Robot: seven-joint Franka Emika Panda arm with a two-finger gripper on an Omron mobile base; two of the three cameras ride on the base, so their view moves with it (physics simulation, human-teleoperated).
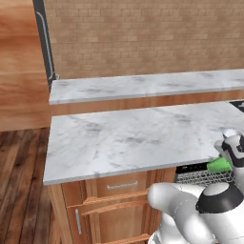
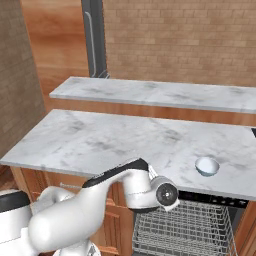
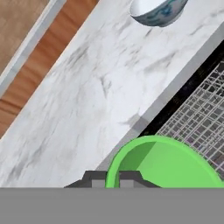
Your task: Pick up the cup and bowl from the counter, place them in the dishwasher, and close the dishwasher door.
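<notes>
Green cup held over the dishwasher rack, bowl left on the counter

The cup (image 3: 164,164) is pinched at its rim by the fingers (image 3: 113,179), clamped narrow on it, right over the edge where the counter (image 1: 124,138) meets the dishwasher (image 2: 200,227); the wire rack (image 2: 185,225) is seen pulled out below; the bowl (image 2: 207,166) is sat upright near the counter's front edge, well apart from the cup.
</notes>
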